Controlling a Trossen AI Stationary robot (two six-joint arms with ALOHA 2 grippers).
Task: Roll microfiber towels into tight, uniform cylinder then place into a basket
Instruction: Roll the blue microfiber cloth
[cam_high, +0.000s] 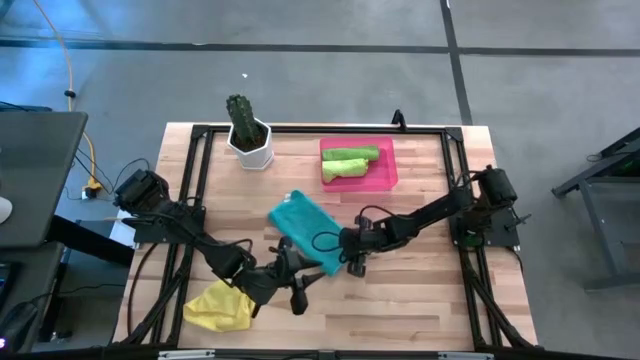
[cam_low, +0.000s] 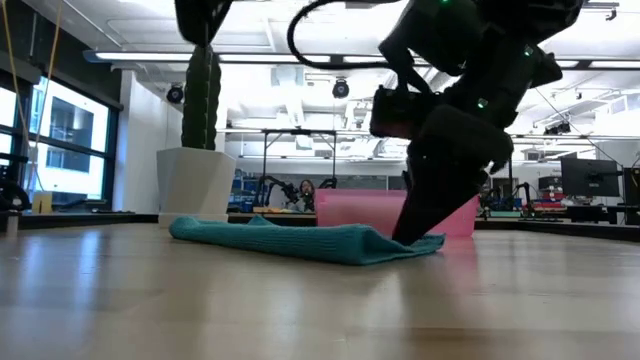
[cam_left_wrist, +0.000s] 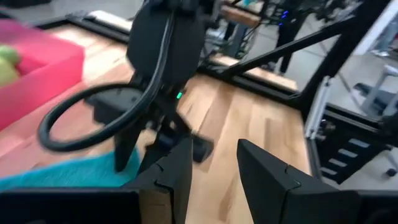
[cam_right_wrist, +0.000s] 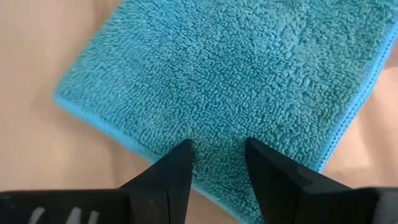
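The teal blue towel (cam_high: 303, 230) lies flat and unrolled at the table's middle; it also shows in the low view (cam_low: 300, 240). My right gripper (cam_high: 338, 250) is open and points down at the towel's near right corner. My left gripper (cam_high: 298, 288) is open and empty just off the towel's near edge, facing the right gripper. Two lime green towels (cam_high: 350, 160) lie rolled in the pink basket (cam_high: 385, 180). The yellow towel (cam_high: 220, 305) lies crumpled at the near left. My right gripper stands with its open fingertips (cam_right_wrist: 184, 152) down on the top face of the teal towel, close to its near edge (cam_right_wrist: 217, 177). The fingers come from above, slanting down (cam_low: 412, 232). The towel lies flat on the table; nothing is pinched between the fingers.
A white pot with a cactus (cam_high: 248, 135) stands at the far left, beside the basket. Black frame rails (cam_high: 200, 180) run along the table's sides. Bare wood shows at the near right (cam_high: 420, 300).
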